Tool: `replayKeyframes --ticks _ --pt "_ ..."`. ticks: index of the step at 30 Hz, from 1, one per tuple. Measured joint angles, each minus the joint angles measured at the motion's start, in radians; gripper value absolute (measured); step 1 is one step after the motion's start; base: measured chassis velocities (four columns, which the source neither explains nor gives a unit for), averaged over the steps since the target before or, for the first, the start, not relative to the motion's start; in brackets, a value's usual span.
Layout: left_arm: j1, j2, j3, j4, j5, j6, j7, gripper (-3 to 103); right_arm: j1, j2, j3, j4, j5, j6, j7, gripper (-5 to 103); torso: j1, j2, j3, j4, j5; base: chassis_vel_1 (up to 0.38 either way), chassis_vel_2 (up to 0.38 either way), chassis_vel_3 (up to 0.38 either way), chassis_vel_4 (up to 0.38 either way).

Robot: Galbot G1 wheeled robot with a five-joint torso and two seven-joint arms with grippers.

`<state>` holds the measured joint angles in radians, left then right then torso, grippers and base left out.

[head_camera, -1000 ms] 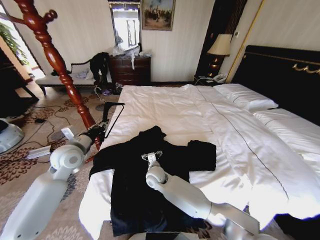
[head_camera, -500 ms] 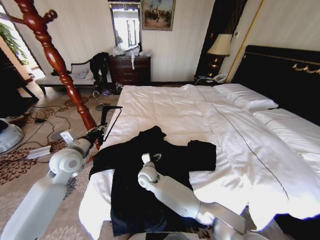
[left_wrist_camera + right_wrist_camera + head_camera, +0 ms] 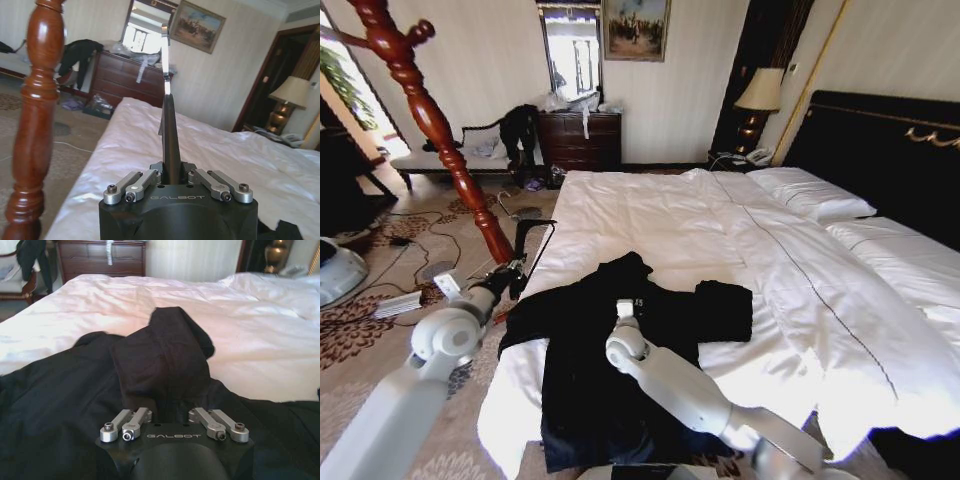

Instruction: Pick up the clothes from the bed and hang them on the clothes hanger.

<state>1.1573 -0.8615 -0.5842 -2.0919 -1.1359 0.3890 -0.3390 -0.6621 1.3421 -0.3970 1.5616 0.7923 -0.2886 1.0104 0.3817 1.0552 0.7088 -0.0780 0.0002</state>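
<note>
very wide bed point(image 3: 650, 215) under a white quilted duvet, long side running away from the camera toward the dresser wall, black gold-trimmed headboard on the right. broad stretch of bare duvet beyond and to the right of the garment; near left edge of the mattress dropping to patterned carpet strewn with cables

black matte clothes point(image 3: 590, 350) spread flat on the near left part of the bed, body running from the near edge up toward the collar, sleeves out sideways so the long axis crosses the bed; left sleeve reaching the mattress edge, right sleeve folded into a blunt end on the white. collar bunched into a raised hump in the right wrist view point(image 3: 165, 355), soft and creased, no sheen

tall reddish coat stand point(image 3: 430, 120) leaning through the left of the head view, just beside the left arm

left gripper point(image 3: 513, 272) off the left bed edge near the sleeve, clamped narrow on the clothes hanger point(image 3: 535, 245); seen edge-on from the left wrist point(image 3: 169, 145), slim black bar rising upright out of the fingers, a bright metal strip at its top

right gripper point(image 3: 626, 306) low over the middle of the garment just below the collar, pointing up the bed; fingers against dark cloth, partly open, cannot tell whether they are moving
</note>
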Motion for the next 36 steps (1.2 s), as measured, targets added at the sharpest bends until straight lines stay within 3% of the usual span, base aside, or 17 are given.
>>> replayKeyframes --ticks 4,7,12,16,24,32,36 --pt "0.003 -0.011 0.032 0.000 0.006 -0.031 0.022 18 -0.002 -0.011 0.061 -0.008 0.060 0.049 -0.039 16 0.000 0.000 0.000 0.0000 0.0000 0.000 0.000 0.000 0.000" --pt "0.037 -0.016 0.056 -0.011 -0.027 -0.044 0.059 18 -0.003 -0.031 0.140 0.008 0.139 0.113 -0.104 3 0.000 0.000 0.000 0.0000 0.0001 0.000 0.000 0.000 0.000" --pt "0.143 0.007 0.088 -0.039 -0.073 -0.047 0.158 18 -0.023 -0.079 0.268 0.096 0.293 0.179 -0.186 1 0.000 0.000 0.000 0.0000 0.0000 0.000 0.000 0.000 0.000" --pt "0.192 0.021 0.112 -0.050 -0.091 -0.044 0.200 18 -0.029 -0.103 0.311 0.124 0.345 0.202 -0.222 1 0.000 0.000 0.000 0.0001 0.0001 0.000 0.000 0.000 0.000" --pt "0.251 0.007 0.192 -0.061 -0.087 -0.012 0.267 18 -0.041 -0.092 0.317 0.123 0.328 0.211 -0.263 1 0.000 0.000 0.000 0.0002 -0.0001 0.000 0.000 0.000 0.000" --pt "0.259 -0.012 0.212 -0.077 -0.137 0.010 0.284 18 -0.042 -0.079 0.311 0.108 0.296 0.215 -0.284 1 0.000 0.000 0.000 0.0000 0.0000 0.000 0.000 0.000 0.000" --pt "0.238 -0.053 0.244 -0.046 -0.152 0.018 0.297 18 -0.046 -0.078 0.309 0.110 0.291 0.218 -0.292 1 0.000 0.000 0.000 0.0004 -0.0001 0.000 0.000 0.000 0.000"
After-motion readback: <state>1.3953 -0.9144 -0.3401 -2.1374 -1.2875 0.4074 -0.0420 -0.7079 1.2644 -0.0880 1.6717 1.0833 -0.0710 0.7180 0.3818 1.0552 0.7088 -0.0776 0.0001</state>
